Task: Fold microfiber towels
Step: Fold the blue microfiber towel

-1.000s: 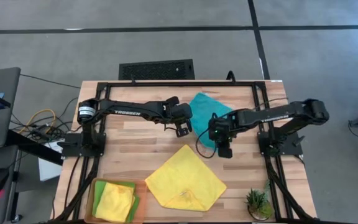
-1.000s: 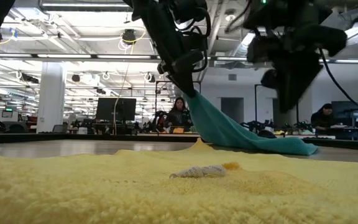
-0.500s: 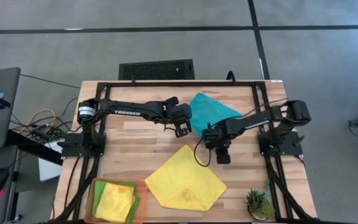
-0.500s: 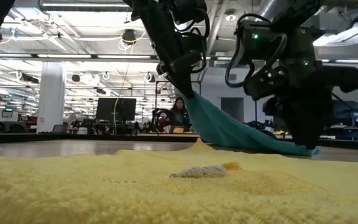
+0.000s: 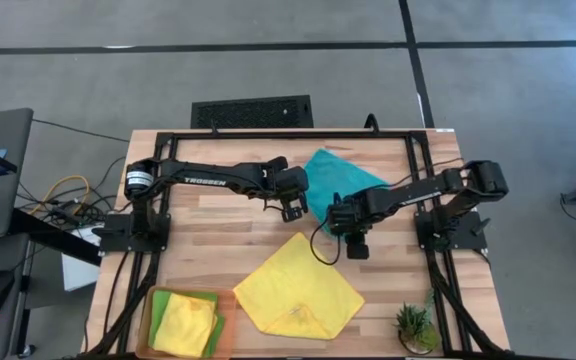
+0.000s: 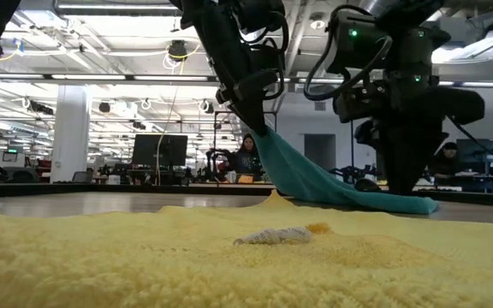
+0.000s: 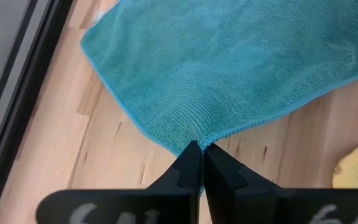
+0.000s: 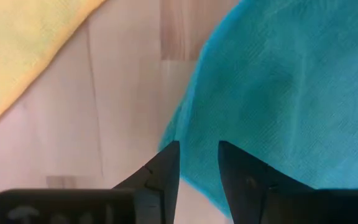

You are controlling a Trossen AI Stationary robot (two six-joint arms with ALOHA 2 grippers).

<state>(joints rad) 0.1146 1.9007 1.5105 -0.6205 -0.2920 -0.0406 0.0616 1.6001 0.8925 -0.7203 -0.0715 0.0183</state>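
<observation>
A teal towel [image 5: 340,178] lies at the table's far middle, one corner lifted by my left gripper [image 5: 295,207], which is shut on it. In the low view the teal towel [image 6: 315,181] slants from that corner down to the table, where its other end rests. My right gripper [image 5: 356,246] points down over the towel's near end, open, its fingers [image 8: 168,158] standing either side of the teal edge [image 8: 188,134]. A yellow towel [image 5: 298,290] lies spread near the front. A folded yellow towel [image 5: 183,322] sits on a green one [image 5: 160,302] in the orange tray. My left gripper pinches the teal towel's corner [image 7: 199,138] between its two shut fingertips, slanting down from the table's left. The corner is lifted clear and the cloth runs fairly taut from it to the table. My right gripper: I cannot tell whether its fingertips touch the cloth.
The orange tray [image 5: 146,318] stands at the near left corner and a small potted plant [image 5: 415,325] at the near right. Bare wood [image 5: 218,230] lies between the left arm and the spread yellow towel.
My right gripper has come down over the teal towel's near end. The teal towel keeps its slant.
</observation>
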